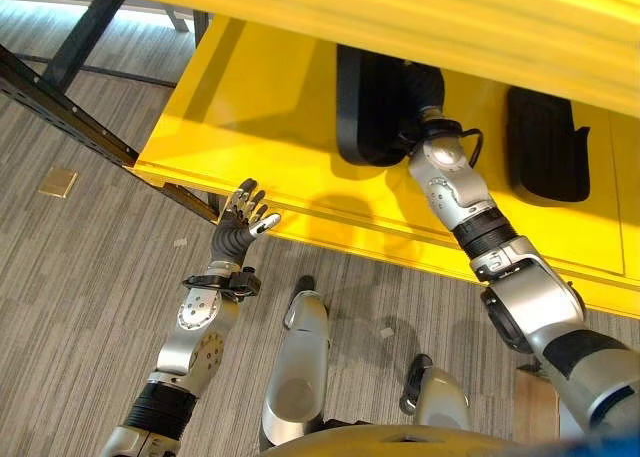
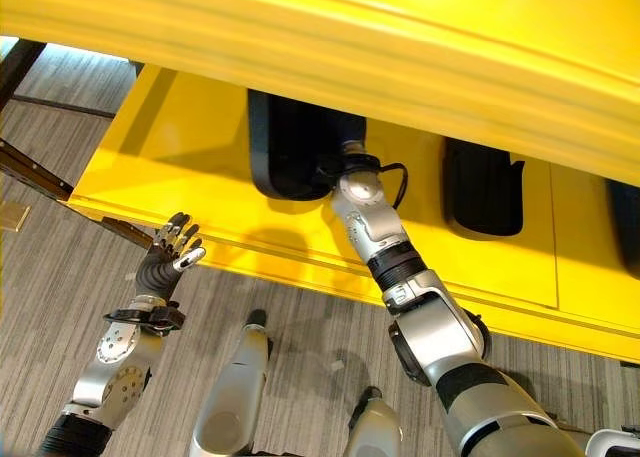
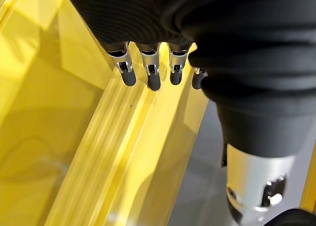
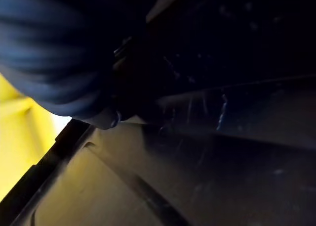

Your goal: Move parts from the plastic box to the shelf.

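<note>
- L eye view: we saw the yellow shelf (image 1: 250, 107) w/ two black parts lying on it. The larger black part (image 1: 365, 107) sat mid-shelf, a second black part (image 1: 545, 147) lay well apart toward our right. So at least two parts looked delivered, or one delivered and one being set down.
- The right robot hand (image 1: 415, 102) reached over the shelf lip onto the larger part; fingers were hidden against it, so we couldn't tell if it gripped or had let go.
- The left robot hand (image 1: 243, 220) hovered near the shelf's front edge, fingers straight and spread, holding nothing.
- R eye view: same layout; a third dark shape at the far right edge was too cropped to name. The plastic box wasn't somewhere we could check, so what's left to move is unknown.
- L wrist view: fingertips (image 3: 128, 77) hung relaxed above the yellow shelf rim, nothing btwn them.
- R wrist view: very dark; black part surface up close w/ ridges, a yellow sliver beside it. Grip state unreadable.
</note>
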`<state>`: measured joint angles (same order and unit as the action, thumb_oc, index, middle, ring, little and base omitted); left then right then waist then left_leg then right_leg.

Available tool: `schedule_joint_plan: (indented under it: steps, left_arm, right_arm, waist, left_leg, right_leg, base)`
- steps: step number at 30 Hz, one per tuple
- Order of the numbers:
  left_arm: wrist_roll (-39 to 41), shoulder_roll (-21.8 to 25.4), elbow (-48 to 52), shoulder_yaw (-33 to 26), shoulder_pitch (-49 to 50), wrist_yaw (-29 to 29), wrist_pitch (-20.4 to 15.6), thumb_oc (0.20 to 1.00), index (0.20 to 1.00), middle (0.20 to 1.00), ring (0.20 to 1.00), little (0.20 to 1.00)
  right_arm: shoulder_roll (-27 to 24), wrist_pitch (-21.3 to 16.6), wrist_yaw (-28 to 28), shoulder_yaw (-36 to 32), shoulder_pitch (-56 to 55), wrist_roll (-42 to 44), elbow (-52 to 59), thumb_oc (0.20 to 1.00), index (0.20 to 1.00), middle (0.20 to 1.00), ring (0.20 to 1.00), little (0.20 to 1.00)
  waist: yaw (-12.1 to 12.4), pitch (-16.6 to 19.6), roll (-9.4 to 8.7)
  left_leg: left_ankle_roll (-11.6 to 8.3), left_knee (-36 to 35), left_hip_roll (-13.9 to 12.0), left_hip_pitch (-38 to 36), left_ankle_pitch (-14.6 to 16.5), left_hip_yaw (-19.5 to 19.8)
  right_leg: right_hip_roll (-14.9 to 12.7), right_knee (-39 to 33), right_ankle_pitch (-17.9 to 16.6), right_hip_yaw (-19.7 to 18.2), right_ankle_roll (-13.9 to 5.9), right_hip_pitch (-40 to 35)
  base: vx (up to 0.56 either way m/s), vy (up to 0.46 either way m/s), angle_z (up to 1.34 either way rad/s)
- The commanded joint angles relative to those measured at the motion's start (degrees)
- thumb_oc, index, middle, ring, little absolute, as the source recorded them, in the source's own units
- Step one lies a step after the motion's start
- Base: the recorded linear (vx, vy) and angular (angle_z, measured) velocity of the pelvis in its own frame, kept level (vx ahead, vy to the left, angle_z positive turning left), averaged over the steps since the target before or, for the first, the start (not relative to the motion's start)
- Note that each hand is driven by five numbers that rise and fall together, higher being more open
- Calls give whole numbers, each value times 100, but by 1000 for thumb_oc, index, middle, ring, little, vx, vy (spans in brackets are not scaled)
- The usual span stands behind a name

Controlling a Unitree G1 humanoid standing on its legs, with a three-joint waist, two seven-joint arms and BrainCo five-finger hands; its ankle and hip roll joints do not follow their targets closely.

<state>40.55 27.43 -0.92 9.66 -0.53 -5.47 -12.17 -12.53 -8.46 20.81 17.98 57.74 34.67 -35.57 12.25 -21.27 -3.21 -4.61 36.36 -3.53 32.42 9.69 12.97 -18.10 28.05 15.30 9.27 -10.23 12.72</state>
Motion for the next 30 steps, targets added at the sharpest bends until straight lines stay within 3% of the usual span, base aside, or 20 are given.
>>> schedule_joint_plan:
  steps: [1, 7, 16, 30]
  left_arm:
    - [97, 164, 475, 126, 63, -75, -191, 1000, 1000, 1000, 1000, 1000]
    - [174, 214, 525, 156, 76, -80, -248, 1000, 1000, 1000, 1000, 1000]
    - [300, 404, 560, 415, -110, -47, -358, 1000, 1000, 1000, 1000, 1000]
    - [267, 295, 544, 666, -429, -253, -455, 1000, 1000, 1000, 1000, 1000]
  right_arm:
    - [-114, -513, 88, -255, 716, -74, 62, 200, 200, 200, 200, 200]
    - [-267, -510, 130, -256, 973, -80, -296, 200, 200, 200, 200, 200]
    - [-461, -431, 78, -72, 2007, 268, -1897, 200, 200, 200, 200, 200]
    - [-380, -296, 68, 135, 2050, 177, -2737, 200, 200, 200, 200, 200]
  waist:
    - [27, 236, 39]
    - [-47, 258, 63]
    - [49, 149, 177]
    - [-28, 23, 286]
  left_leg:
    - [-106, 214, -366, -64, -26, -84]
    - [-78, 396, -326, 159, 50, -71]
    - [-16, 766, -185, 572, 195, -26]
    - [30, 1384, -75, 1303, 345, -65]
  right_leg:
    - [85, 766, -519, -387, 175, 612]
    - [83, 940, -464, -448, 191, 850]
    - [53, 1258, -333, -485, 218, 1209]
    - [93, 1974, -98, -629, 294, 2037]
  base:
    - [-48, 41, -3]
    - [-15, 18, -3]
    - [-8, 11, 4]
    - [-28, 22, -1]
